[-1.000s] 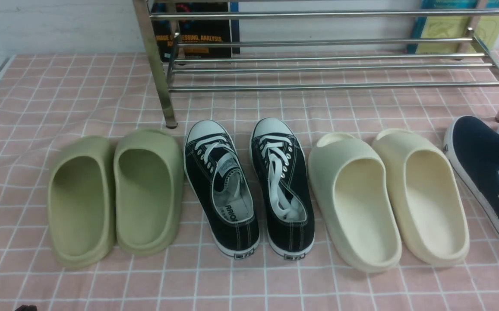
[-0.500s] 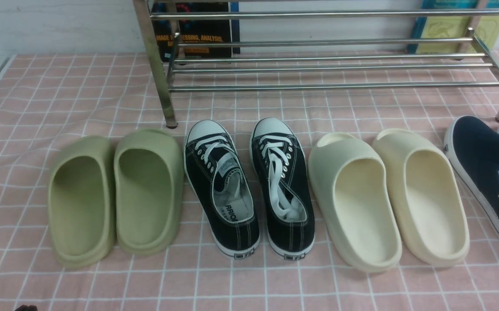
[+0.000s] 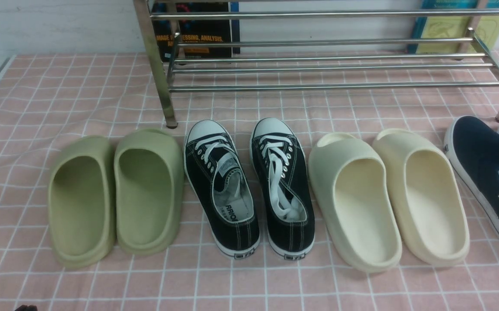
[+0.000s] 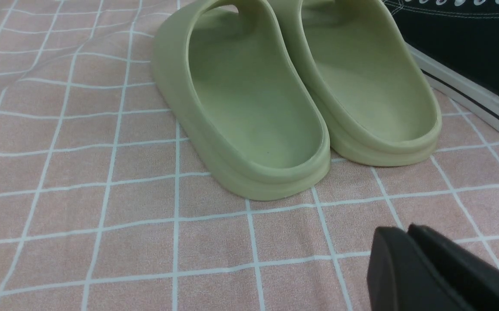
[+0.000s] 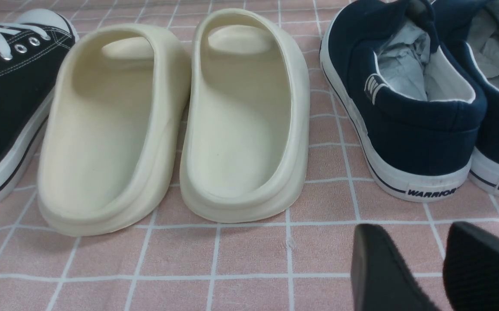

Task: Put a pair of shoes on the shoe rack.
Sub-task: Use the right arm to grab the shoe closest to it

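The two dark navy slip-on shoes [image 3: 487, 168] with white soles stand at the far right of the front view, partly cut off by the frame edge. In the right wrist view they [image 5: 409, 108] stand side by side, heels toward the camera. The chrome shoe rack [image 3: 318, 69] stands at the back with bare bars. My right gripper [image 5: 413, 242] is open and empty, just behind the left navy shoe's heel, apart from it. My left gripper [image 4: 405, 233] is shut and empty, low over the cloth behind the green slippers [image 4: 292, 99].
In a row in front of the rack stand green slippers [image 3: 115, 194], black lace-up sneakers [image 3: 249, 185] and cream slippers [image 3: 387, 194]. Books [image 3: 193, 30] lean behind the rack. A pink checked cloth [image 3: 59, 86] covers the table, whose left edge shows.
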Controlling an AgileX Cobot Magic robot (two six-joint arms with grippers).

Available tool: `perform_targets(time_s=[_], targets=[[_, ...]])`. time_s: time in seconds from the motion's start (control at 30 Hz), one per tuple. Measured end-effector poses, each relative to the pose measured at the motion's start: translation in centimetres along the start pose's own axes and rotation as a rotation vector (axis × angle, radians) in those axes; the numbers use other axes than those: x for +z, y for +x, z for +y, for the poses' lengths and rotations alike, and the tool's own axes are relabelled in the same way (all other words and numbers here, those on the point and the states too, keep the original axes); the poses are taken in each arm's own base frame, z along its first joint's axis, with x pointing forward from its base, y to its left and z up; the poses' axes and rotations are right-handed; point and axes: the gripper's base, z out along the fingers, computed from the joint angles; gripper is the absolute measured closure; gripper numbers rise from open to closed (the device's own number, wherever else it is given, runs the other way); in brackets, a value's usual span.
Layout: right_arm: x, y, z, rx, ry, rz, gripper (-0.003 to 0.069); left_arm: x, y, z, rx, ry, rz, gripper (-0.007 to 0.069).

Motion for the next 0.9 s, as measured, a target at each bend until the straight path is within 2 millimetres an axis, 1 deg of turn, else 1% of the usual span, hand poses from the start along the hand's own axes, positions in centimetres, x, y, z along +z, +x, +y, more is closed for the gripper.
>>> perform_targets(time_s=[0.33, 0.47, 0.63, 0.67, 0.7, 0.73, 0.77, 0.8, 0.83, 0.9], targets=[[0.0, -0.1, 0.0, 0.0, 0.0, -0.012, 0.0419, 0.0, 0.0, 0.0, 0.0, 0.0, 0.0, 0.0571], [0.1, -0.6, 0.0, 0.0, 0.0, -0.094, 0.0419, 0.0, 0.0, 0.0, 0.0, 0.0, 0.0, 0.057], [-0.7, -3.6, 0.0, 0.001, -0.003, -0.43, 0.0419, 0.0, 0.0, 0.0, 0.0, 0.0, 0.0, 0.0569], [-0.8, -3.7, 0.0, 0.002, -0.003, -0.446, 0.0419, 0.0, 0.0, 0.0, 0.0, 0.0, 0.0, 0.0568], [-1.4, -4.8, 0.0, 0.023, -0.011, -0.588, 0.0419, 0.0, 0.0, 0.0, 0.0, 0.0, 0.0, 0.0568], [-1.5, -5.0, 0.0, 0.023, -0.011, -0.603, 0.0419, 0.0, 0.0, 0.0, 0.0, 0.0, 0.0, 0.0568], [-2.2, -5.8, 0.0, 0.065, -0.029, -0.727, 0.0419, 0.0, 0.0, 0.0, 0.0, 0.0, 0.0, 0.0568], [-2.3, -5.9, 0.0, 0.07, -0.032, -0.742, 0.0419, 0.0, 0.0, 0.0, 0.0, 0.0, 0.0, 0.0568], [-3.1, -6.8, 0.0, 0.127, -0.064, -0.87, 0.0419, 0.0, 0.0, 0.0, 0.0, 0.0, 0.0, 0.0568], [-4.1, -7.5, 0.0, 0.201, -0.119, -0.999, 0.0419, 0.0, 0.0, 0.0, 0.0, 0.0, 0.0, 0.0566]])
